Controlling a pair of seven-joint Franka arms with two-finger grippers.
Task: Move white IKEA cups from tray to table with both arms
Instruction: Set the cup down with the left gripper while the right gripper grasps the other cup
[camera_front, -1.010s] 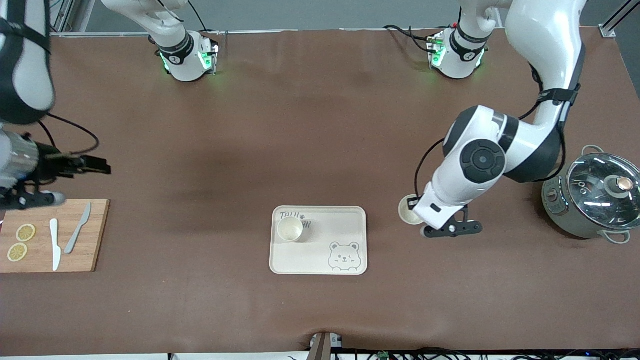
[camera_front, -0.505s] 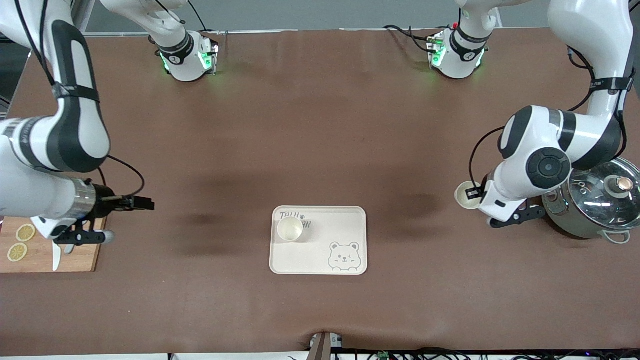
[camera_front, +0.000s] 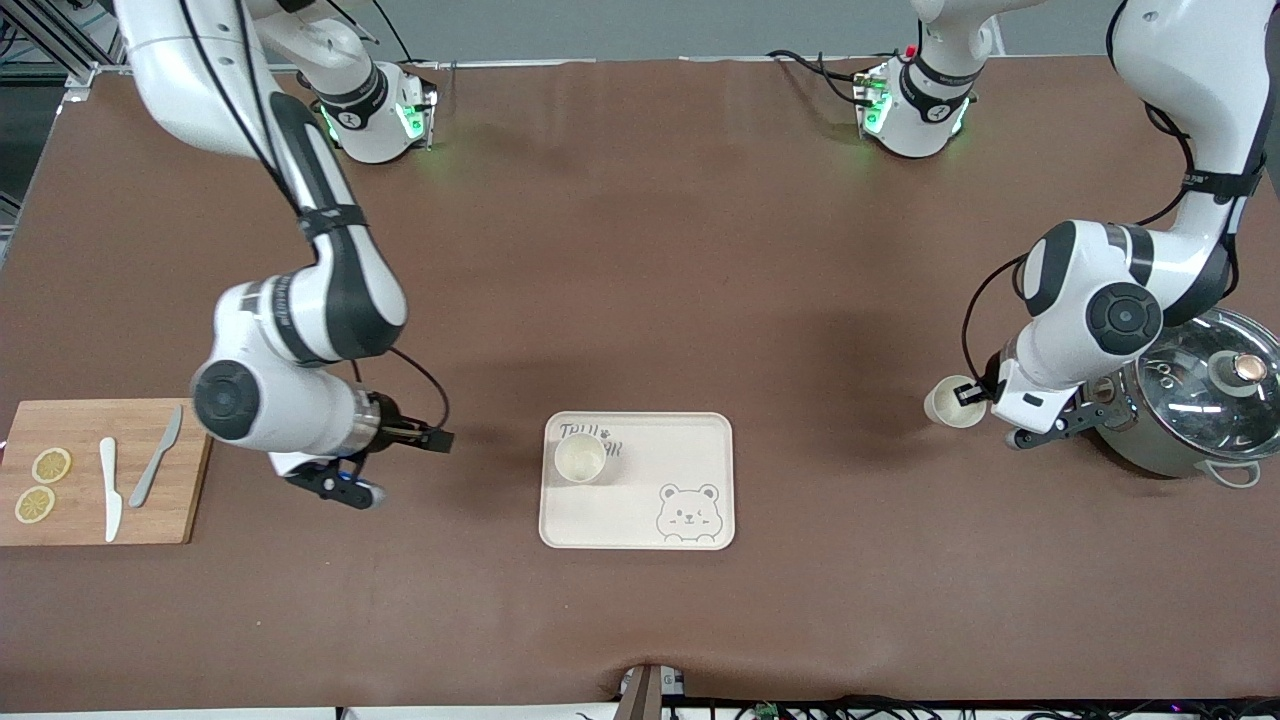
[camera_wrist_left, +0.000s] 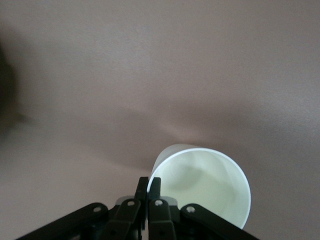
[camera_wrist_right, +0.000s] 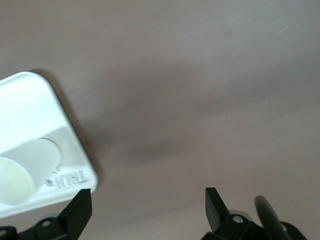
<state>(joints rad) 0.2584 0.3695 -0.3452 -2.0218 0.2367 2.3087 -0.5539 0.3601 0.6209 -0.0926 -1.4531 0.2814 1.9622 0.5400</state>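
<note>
Left gripper (camera_front: 966, 396), right of frame, pinches the rim of 1 smooth tapered cup (camera_front: 950, 402); right gripper (camera_front: 441, 441) spread wide, empty, beside the rounded-rectangle tray (camera_front: 700, 432) carrying cup 2 (camera_front: 580, 459).

A cream rectangular tray (camera_front: 690, 440) with a bear drawing (in the corner nearest the front camera, toward the left arm's end) lies flat at the table's middle. A wooden cutting board (camera_front: 190, 500) sits at the right arm's end of the brown table (camera_front: 640, 250). On the board lie two lemon slices (camera_front: 42, 484), a white knife (camera_front: 109, 489) and a grey knife (camera_front: 155, 457), side by side. A grey-green pot (camera_front: 1130, 430) with a glass lid (camera_front: 1205, 372) stands at the left arm's end.
</note>
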